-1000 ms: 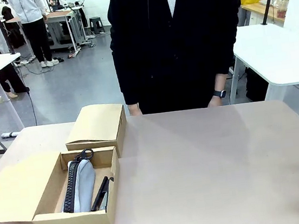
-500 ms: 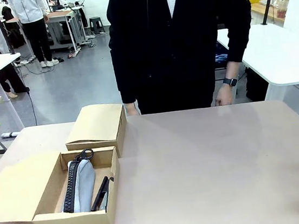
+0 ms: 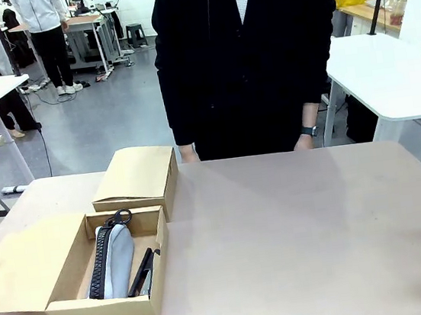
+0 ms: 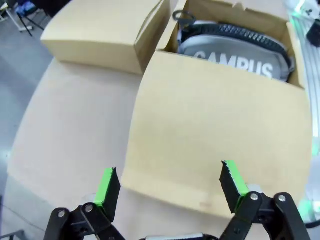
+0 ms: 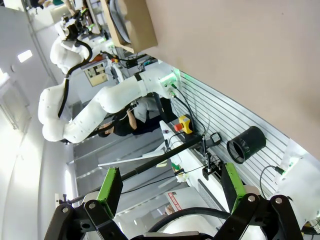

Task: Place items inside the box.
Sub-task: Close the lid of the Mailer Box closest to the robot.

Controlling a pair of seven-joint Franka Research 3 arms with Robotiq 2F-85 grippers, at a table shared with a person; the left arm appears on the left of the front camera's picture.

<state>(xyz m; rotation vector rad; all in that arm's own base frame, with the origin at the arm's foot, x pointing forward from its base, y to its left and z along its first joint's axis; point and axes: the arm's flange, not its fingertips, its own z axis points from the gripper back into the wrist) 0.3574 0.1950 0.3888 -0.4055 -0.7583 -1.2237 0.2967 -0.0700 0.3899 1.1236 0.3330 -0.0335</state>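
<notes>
Across the tabletop (image 3: 296, 231), my left pincer (image 4: 170, 185) is hanging spread apart, the grey "CAMPUS" pouch (image 4: 235, 50) lying boxed (image 4: 210, 135) beyond it.

Box (image 3: 80, 285) was plain matt brown cardboard, same as the closed box (image 3: 138, 179) just beyond it. Grey pouch (image 3: 116, 261) looked like soft cloth with a chunky black zip. Counter (image 3: 298, 246) was a smooth, matt beige, with barely any shine.
</notes>
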